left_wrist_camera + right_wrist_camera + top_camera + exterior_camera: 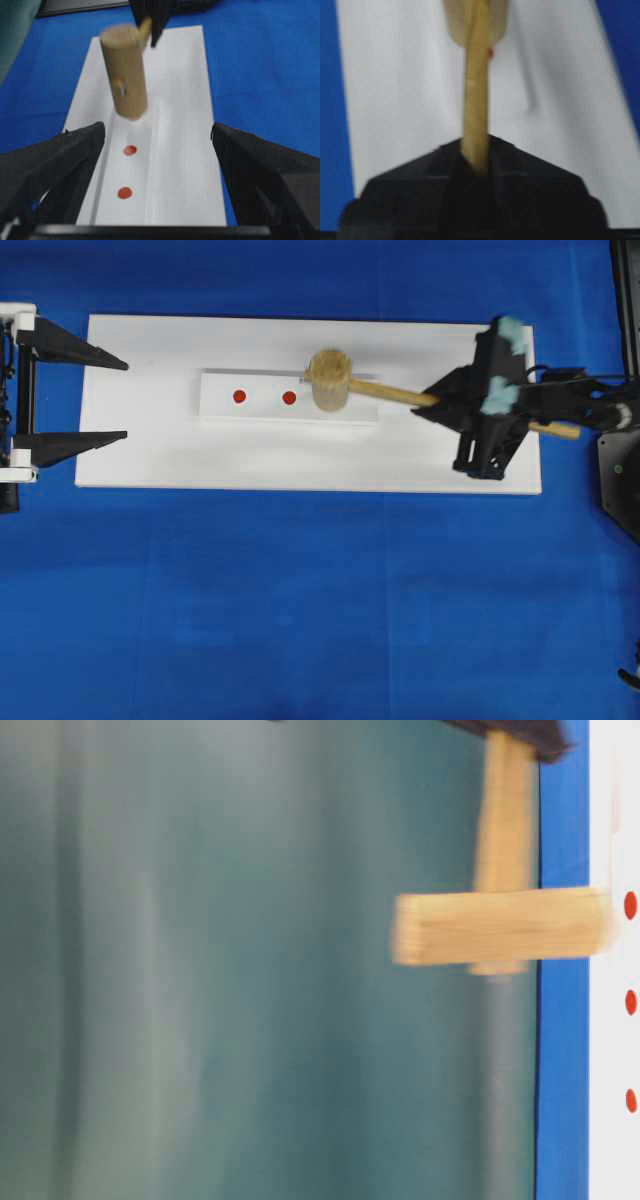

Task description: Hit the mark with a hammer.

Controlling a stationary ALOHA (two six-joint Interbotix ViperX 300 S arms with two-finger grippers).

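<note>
Right gripper clamped on hammer over mark

Light-brown hammer, red mark, white block, blue cloth.

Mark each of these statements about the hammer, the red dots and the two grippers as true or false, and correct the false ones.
1. The right gripper is shut on the hammer handle. True.
2. The left gripper holds the white block. False: its jaws are open and hold nothing.
3. The hammer head is over the right-end mark. True.
4. The overhead view shows three uncovered red dots. False: only two show; the head hides the third.
5. The block lies on a white board. True.
</note>
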